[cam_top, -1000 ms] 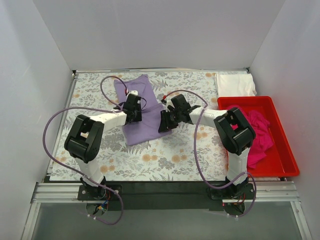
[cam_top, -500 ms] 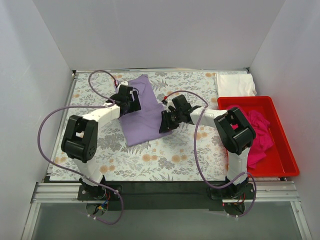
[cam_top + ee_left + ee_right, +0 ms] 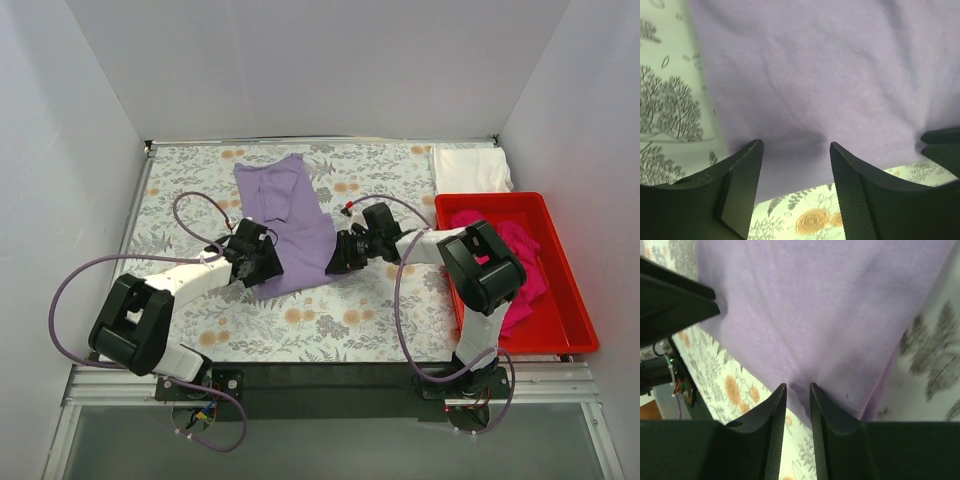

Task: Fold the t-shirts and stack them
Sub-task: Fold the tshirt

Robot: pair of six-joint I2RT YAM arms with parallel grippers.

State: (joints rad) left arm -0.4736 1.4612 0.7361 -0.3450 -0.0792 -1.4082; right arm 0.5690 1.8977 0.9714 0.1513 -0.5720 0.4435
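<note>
The lavender t-shirt (image 3: 290,215) lies flat in the middle of the floral tablecloth, roughly folded into a long panel. My left gripper (image 3: 266,264) sits at its near left edge; in the left wrist view it (image 3: 796,147) is open, with the lavender t-shirt's (image 3: 825,75) hem running between the fingers. My right gripper (image 3: 343,254) is at the near right corner; the right wrist view shows it (image 3: 797,386) partly open at the lavender t-shirt's (image 3: 815,305) edge. The white t-shirt (image 3: 470,168) lies folded at the back right. The magenta t-shirt (image 3: 512,262) is bunched in the red bin.
The red plastic bin (image 3: 575,310) stands along the right side of the table. White walls enclose the back and both sides. Purple cables loop off both arms above the cloth. The floral tablecloth (image 3: 330,320) shows bare in front of the shirt.
My left gripper came off the top of the lavender shirt, swung toward the back, then came down to its near left edge and opened. My right gripper shifted slightly right and nearer, drawing the corner along.
</note>
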